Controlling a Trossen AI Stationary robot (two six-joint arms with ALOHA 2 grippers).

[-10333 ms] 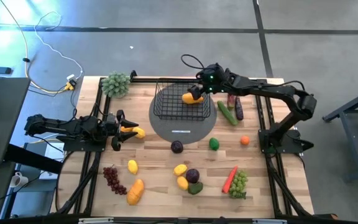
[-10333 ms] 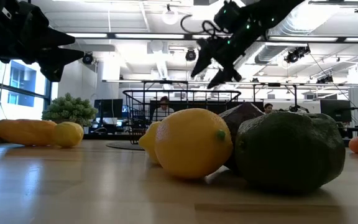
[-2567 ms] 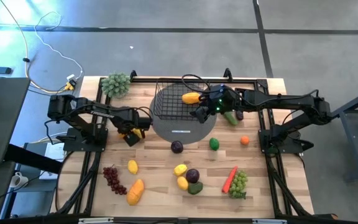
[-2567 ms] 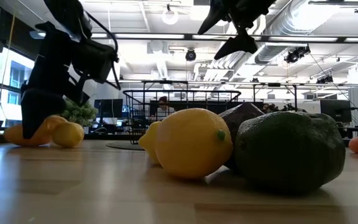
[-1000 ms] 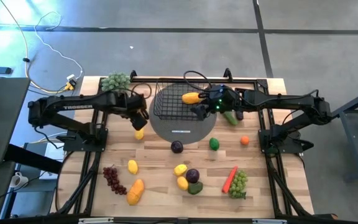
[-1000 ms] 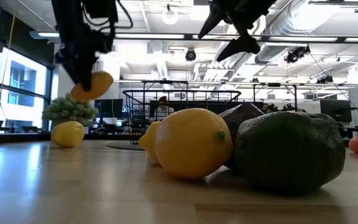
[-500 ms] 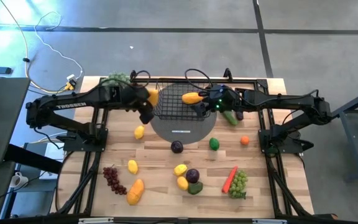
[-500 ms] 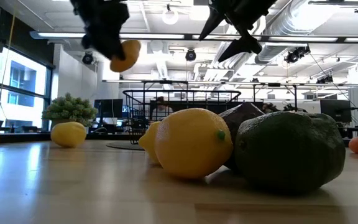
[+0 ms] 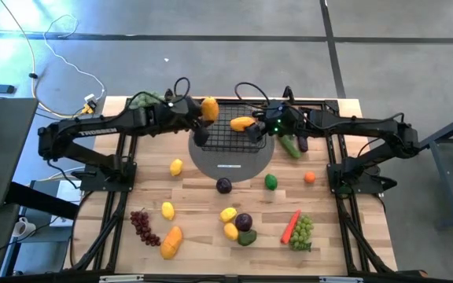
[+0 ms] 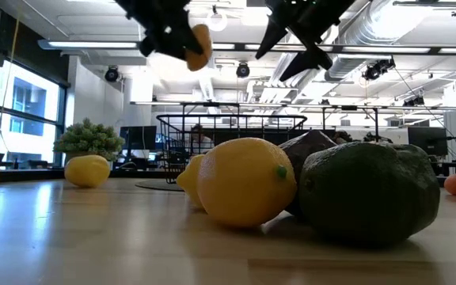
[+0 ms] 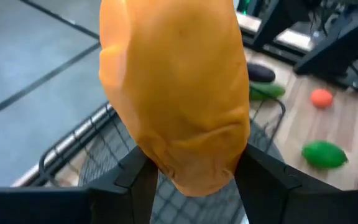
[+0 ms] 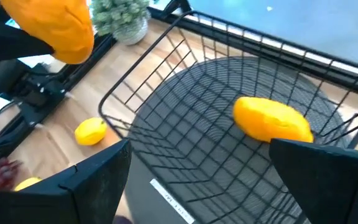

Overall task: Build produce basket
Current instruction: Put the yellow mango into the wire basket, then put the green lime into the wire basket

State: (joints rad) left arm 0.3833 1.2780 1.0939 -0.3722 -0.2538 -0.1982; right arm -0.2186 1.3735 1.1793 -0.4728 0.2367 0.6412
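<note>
The left end effector (image 9: 204,110) grips an orange mango (image 9: 209,108) above the black wire basket (image 9: 228,130) at its left edge. The right end effector (image 9: 255,130), jaws wide and empty, hovers over the basket's right side, where a yellow fruit (image 9: 242,123) lies. Readable writing shows on the left arm: TROSSEN.

Orange mango (image 9: 209,108), black wire basket (image 9: 228,132) with yellow fruit (image 9: 242,123), grey disc (image 9: 230,163), pale wood table (image 9: 203,196), red carrot (image 9: 290,226), green grapes (image 9: 303,231), purple grapes (image 9: 143,226)
</note>
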